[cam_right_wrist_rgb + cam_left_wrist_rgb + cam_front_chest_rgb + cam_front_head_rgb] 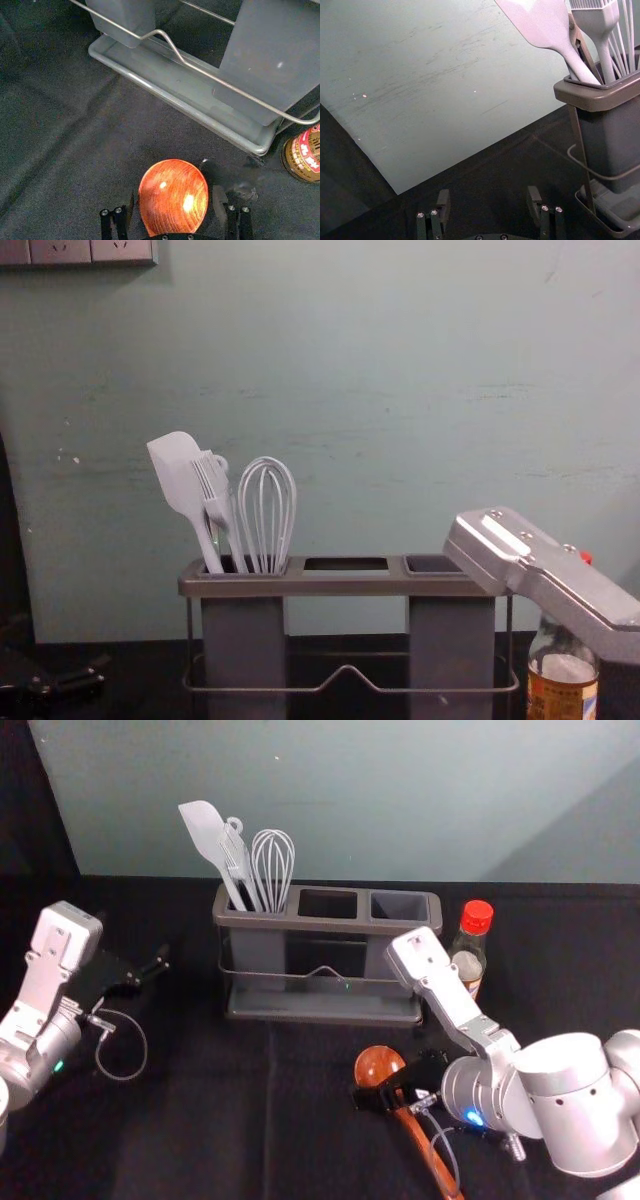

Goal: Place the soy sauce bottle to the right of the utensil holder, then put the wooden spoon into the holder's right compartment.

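Wooden spoon [378, 1063] lies on the desk [200, 1130] before the holder [325, 924], its bowl between the right claw's [174, 200] spread fingers. Bottle [469, 965] stands right of the holder, so picking up the spoon seems in hand; next, pinch, lift, carry to the right compartment [400, 905]. Left claw [488, 200], parked left of the holder, is spread.

A pale spatula [178, 475] leans left beside a brush [214, 492] and a whisk [267, 505], left of center above black cloth [190, 1120]; beyond, a socket panel [92, 252] lines the far wall [400, 370], high at left.
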You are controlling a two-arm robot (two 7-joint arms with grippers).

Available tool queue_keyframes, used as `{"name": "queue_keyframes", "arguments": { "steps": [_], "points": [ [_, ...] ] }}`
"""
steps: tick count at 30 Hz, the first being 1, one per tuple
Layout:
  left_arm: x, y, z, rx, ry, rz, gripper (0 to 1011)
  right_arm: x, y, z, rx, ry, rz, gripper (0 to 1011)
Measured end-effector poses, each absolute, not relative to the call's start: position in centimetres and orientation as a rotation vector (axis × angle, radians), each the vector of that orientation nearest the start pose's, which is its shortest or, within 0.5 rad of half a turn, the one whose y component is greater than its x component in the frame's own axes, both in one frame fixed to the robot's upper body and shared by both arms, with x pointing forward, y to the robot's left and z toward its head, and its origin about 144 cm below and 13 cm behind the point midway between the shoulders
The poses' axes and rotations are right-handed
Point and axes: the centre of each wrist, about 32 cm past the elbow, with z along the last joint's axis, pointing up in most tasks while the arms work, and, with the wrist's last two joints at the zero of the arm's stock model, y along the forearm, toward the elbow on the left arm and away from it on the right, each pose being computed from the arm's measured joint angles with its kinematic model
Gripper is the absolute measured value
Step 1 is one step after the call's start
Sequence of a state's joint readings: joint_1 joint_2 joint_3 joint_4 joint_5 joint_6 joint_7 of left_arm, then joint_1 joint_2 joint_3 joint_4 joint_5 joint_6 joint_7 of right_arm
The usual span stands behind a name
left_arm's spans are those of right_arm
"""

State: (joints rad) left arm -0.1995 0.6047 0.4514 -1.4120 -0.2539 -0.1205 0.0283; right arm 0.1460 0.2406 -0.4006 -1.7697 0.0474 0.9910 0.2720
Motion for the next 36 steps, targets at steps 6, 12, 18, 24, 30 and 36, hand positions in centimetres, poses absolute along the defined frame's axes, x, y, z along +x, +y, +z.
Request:
{"name": "queue_keyframes", "arguments": {
  "steps": [6,12,18,24,30,36],
  "points": [
    [48.9,31.0,114.0,0.305,-0.285,1.248,1005,46.3,-16.6,121.7,-0.726,0.343,-0.950,1004],
    [48.9,31.0,114.0,0.304,-0.285,1.248,1005,46.3,-16.7,121.4,-0.720,0.344,-0.942,997],
    [48.9,31.0,114.0,0.305,-0.285,1.248,1005,46.4,-16.6,121.2,-0.719,0.349,-0.938,846],
    [48.9,31.0,114.0,0.304,-0.285,1.248,1005,46.1,-16.8,122.0,-0.707,0.333,-0.943,837],
    [48.9,31.0,114.0,0.305,-0.285,1.248,1005,44.9,-17.7,123.9,-0.670,0.286,-0.946,838],
    [48.9,31.0,114.0,0.305,-0.285,1.248,1005,43.1,-19.4,125.5,-0.600,0.203,-0.929,837]
  ]
}}
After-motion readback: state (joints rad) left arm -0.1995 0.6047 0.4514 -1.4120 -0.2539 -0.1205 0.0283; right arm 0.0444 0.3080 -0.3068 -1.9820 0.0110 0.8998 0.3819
